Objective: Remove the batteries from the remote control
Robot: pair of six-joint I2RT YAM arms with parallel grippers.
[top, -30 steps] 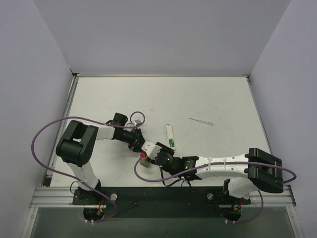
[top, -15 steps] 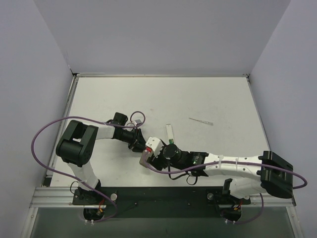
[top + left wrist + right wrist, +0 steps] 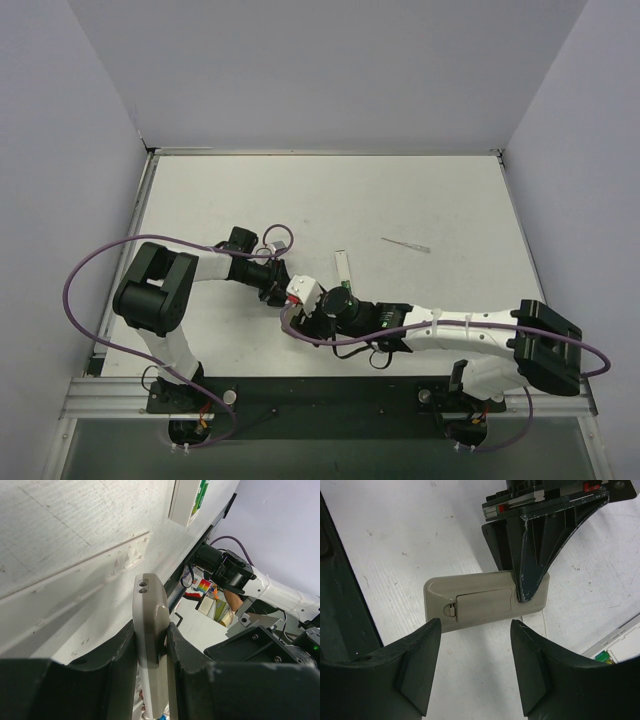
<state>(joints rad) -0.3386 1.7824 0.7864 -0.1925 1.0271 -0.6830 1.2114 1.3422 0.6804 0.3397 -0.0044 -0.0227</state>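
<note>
Looking through the right wrist view, we see the remote control (image 3: 480, 583) over the table (image 3: 395, 540), back face to the camera. Its battery cover (image 3: 485, 605) is shut, with the latch tab toward the left end. The batteries are hidden under that cover, so we can't see them.

The left hand (image 3: 150, 630) is clamped on the remote control. In the left wrist view the remote stands edge-on between its dark fingers (image 3: 122, 655), with two small holes near its tip. In the right wrist view one of those fingers presses the back face at the remote's right end, and the other sits behind it.

The right hand (image 3: 476, 625) is partly open. Its fingers sit either side of the remote's left part, just below it. We can't tell if they touch.

In the top view the right arm reaches leftward to meet the left hand at the near-left part of the table. A white strip with green label (image 3: 343, 270) lies on the table just beside the right wrist. A thin clear sliver (image 3: 405, 244) lies further back and right, well apart.
</note>
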